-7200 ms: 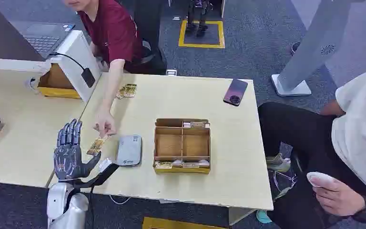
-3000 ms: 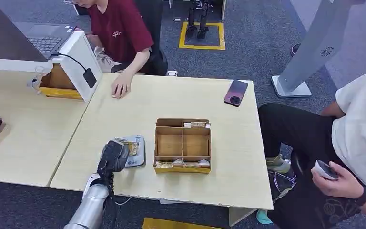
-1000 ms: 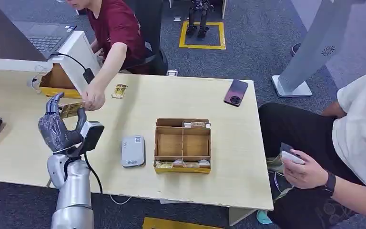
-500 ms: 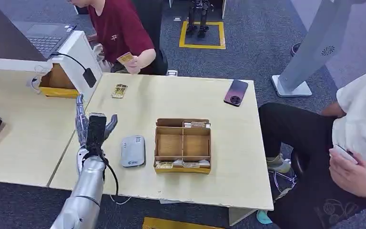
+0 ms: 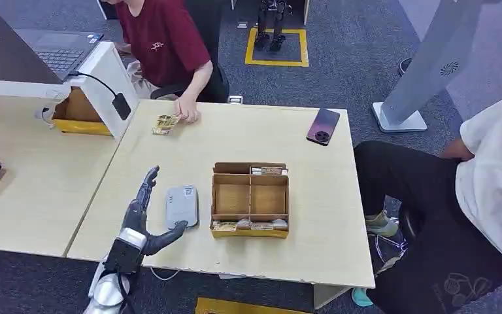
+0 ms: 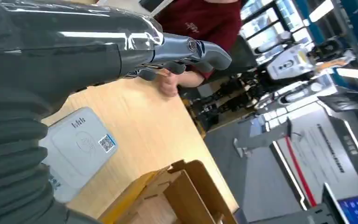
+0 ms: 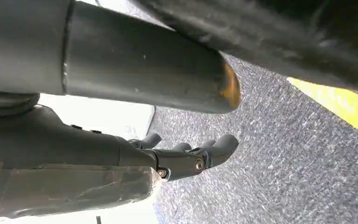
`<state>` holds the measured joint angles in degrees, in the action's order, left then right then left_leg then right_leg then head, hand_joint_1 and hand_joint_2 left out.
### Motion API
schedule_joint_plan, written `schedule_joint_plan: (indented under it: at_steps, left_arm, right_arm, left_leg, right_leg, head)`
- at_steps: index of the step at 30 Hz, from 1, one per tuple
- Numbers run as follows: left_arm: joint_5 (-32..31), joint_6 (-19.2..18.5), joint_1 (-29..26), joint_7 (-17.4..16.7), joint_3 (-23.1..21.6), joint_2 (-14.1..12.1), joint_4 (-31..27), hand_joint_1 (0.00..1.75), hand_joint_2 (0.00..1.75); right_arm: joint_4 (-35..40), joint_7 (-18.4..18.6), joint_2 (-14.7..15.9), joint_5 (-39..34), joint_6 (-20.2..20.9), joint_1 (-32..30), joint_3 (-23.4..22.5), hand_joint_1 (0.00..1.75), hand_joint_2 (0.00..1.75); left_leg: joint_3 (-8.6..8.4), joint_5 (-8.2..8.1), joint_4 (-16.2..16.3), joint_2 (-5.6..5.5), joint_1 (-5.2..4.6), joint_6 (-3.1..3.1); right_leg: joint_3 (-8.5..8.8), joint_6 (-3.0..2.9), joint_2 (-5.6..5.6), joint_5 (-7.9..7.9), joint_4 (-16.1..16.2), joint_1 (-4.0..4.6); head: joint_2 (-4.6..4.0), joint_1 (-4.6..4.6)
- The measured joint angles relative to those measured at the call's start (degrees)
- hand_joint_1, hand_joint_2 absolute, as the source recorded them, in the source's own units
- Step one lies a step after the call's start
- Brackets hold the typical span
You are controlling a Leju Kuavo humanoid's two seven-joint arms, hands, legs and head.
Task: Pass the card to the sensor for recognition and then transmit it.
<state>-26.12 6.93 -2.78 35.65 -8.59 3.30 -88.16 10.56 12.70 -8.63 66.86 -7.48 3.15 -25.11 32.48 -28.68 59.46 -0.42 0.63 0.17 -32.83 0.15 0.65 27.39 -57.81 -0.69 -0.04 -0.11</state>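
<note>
Grey sensor (image 5: pixel 182 207) beside raised left hand (image 5: pixel 145 216), now empty, fingers spread.

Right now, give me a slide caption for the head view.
Robot's empty left hand hovers beside the card reader while a person's hand reaches the cards.

Cards (image 5: pixel 165 124): beside the seated person's hand (image 5: pixel 187 110), print too small to read.
Sorting box (image 6: pixel 177 196): fully in head view, beside sensor (image 6: pixel 77 148).
Sensor: partly hidden behind left hand (image 6: pixel 98 46).
</note>
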Motion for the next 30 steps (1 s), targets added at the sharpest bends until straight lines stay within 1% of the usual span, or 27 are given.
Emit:
schedule_joint_plan:
  at_steps: [4,7,8,11,12,13,14,15,16,17,19,23,26,28,29,30]
  left_arm:
    - [-0.58,3.99,-5.42,2.66,-0.35,-0.37,-6.45,0.0,1.75]
    - [-5.71,10.17,-8.79,4.11,-0.92,-0.37,-9.22,0.0,1.75]
    - [-7.92,12.58,-9.68,4.19,-1.33,-0.35,-9.57,0.0,1.75]
    - [-17.92,22.97,-11.56,3.71,-3.59,-0.26,-9.59,0.0,1.75]
    - [-23.73,28.17,-11.84,2.8,-5.08,-0.11,-9.33,0.0,1.75]
    - [-28.47,31.0,-12.01,2.71,-6.21,0.31,-9.02,0.0,1.75]
    - [-33.72,32.07,-12.21,3.08,-6.47,1.25,-8.98,0.0,1.75]
    - [-39.73,32.48,-12.36,3.69,-6.47,2.74,-8.98,0.0,1.75]
    - [-44.19,32.54,-12.37,4.09,-6.47,3.94,-8.98,0.0,1.75]
    - [-47.99,32.57,-12.27,4.17,-6.47,5.12,-8.98,0.0,1.75]
    - [-53.51,32.63,-11.88,4.39,-6.47,6.95,-8.98,0.0,1.75]
    - [-55.87,32.63,-10.65,4.22,-6.47,9.31,-8.87,0.0,1.75]
    - [-57.55,32.65,-9.54,3.34,-6.64,10.45,-8.01,0.0,1.75]
    - [-59.25,32.65,-8.72,1.08,-7.45,10.6,-7.16,0.0,1.75]
    - [-60.44,32.65,-8.29,-1.02,-8.13,10.56,-6.79,0.0,1.75]
    - [-61.85,32.65,-7.75,-4.2,-9.13,10.45,-6.33,0.0,1.75]
  right_arm:
    - [0.02,0.2,-0.15,-0.09,-0.37,-0.04,-1.27,0.0,0.0]
    - [0.02,0.46,-0.37,-0.07,-0.87,-0.04,-2.1,0.0,0.0]
    - [0.02,0.59,-0.42,-0.02,-0.92,-0.04,-2.36,0.0,0.0]
    - [0.02,0.87,-0.55,0.42,-0.94,-0.03,-2.89,0.0,0.0]
    - [0.04,1.12,-0.63,0.59,-0.92,-0.03,-3.13,0.0,0.0]
    - [0.04,1.18,-0.72,0.99,-0.92,0.02,-3.28,0.0,0.0]
    - [0.07,1.22,-0.79,1.31,-0.9,0.02,-3.41,0.0,0.0]
    - [0.07,1.33,-0.81,1.64,-0.83,0.02,-3.5,0.0,0.0]
    - [0.07,1.35,-0.81,1.96,-0.81,0.04,-3.52,0.0,0.0]
    - [0.07,1.36,-0.81,2.49,-0.74,0.08,-3.52,0.0,0.0]
    - [0.07,1.27,-0.81,3.28,-0.59,0.14,-3.52,0.0,0.0]
    - [0.13,0.92,-0.81,4.55,-0.31,0.19,-3.67,0.0,0.0]
    - [0.15,0.85,-0.81,4.81,-0.07,0.28,-3.83,0.0,0.0]
    - [0.22,0.85,-0.81,5.31,0.04,0.3,-3.87,0.0,0.0]
    - [0.22,0.85,-0.81,5.55,0.11,0.34,-3.87,0.0,0.0]
    - [0.22,0.85,-0.81,5.71,0.11,0.39,-3.87,0.0,0.0]
  left_leg:
    - [0.01,0.0,0.0,0.0,0.0,0.0]
    - [0.0,0.0,0.0,-0.01,-0.01,0.0]
    - [0.0,0.0,0.0,-0.01,-0.01,0.0]
    - [0.0,0.0,0.01,-0.01,-0.01,0.0]
    - [0.01,0.0,0.01,-0.04,-0.01,0.0]
    - [0.01,0.0,0.01,-0.06,-0.01,0.0]
    - [0.01,0.0,0.01,-0.06,-0.02,0.01]
    - [0.01,0.0,0.01,-0.06,-0.03,0.01]
    - [0.01,0.0,0.02,-0.06,-0.04,0.01]
    - [0.01,0.0,0.02,-0.06,-0.04,0.01]
    - [0.0,0.0,0.03,-0.06,-0.05,0.02]
    - [-0.01,0.0,0.04,-0.06,-0.04,0.01]
    - [-0.03,0.0,0.03,-0.06,-0.01,0.01]
    - [-0.04,0.01,0.03,-0.06,-0.01,0.0]
    - [-0.04,0.01,0.03,-0.06,-0.01,0.0]
    - [-0.03,0.01,0.03,-0.06,-0.01,0.0]
  right_leg:
    - [0.0,0.0,0.0,0.0,0.0,0.0]
    - [0.0,0.0,-0.01,0.0,0.0,0.0]
    - [0.0,0.0,-0.01,0.0,0.01,0.0]
    - [0.0,0.0,-0.02,0.0,0.02,0.0]
    - [0.0,0.0,-0.05,0.0,0.02,0.0]
    - [0.02,0.01,-0.07,0.0,0.02,-0.01]
    - [0.03,0.01,-0.07,-0.01,0.02,-0.01]
    - [0.03,0.01,-0.07,-0.01,0.02,-0.02]
    - [0.03,0.02,-0.07,-0.02,0.03,-0.03]
    - [0.03,0.03,-0.07,-0.02,0.03,-0.03]
    - [0.03,0.04,-0.07,-0.03,0.03,-0.04]
    - [0.03,0.04,-0.07,-0.03,0.03,-0.03]
    - [0.03,0.04,-0.07,-0.04,0.02,-0.03]
    - [0.02,0.04,-0.07,-0.03,0.02,-0.02]
    - [0.02,0.03,-0.07,-0.03,0.02,-0.02]
    - [0.02,0.03,-0.07,-0.03,0.02,-0.02]
  head:
    - [0.0,0.0]
    - [0.0,0.02]
    - [0.0,0.0]
    - [0.0,0.0]
    - [0.0,0.0]
    - [0.0,0.0]
    - [0.0,0.0]
    - [0.0,0.0]
    - [0.0,0.02]
    - [0.0,0.02]
    - [0.0,0.0]
    - [0.0,0.0]
    - [0.0,0.0]
    - [0.0,0.0]
    - [0.0,0.0]
    - [0.0,0.0]
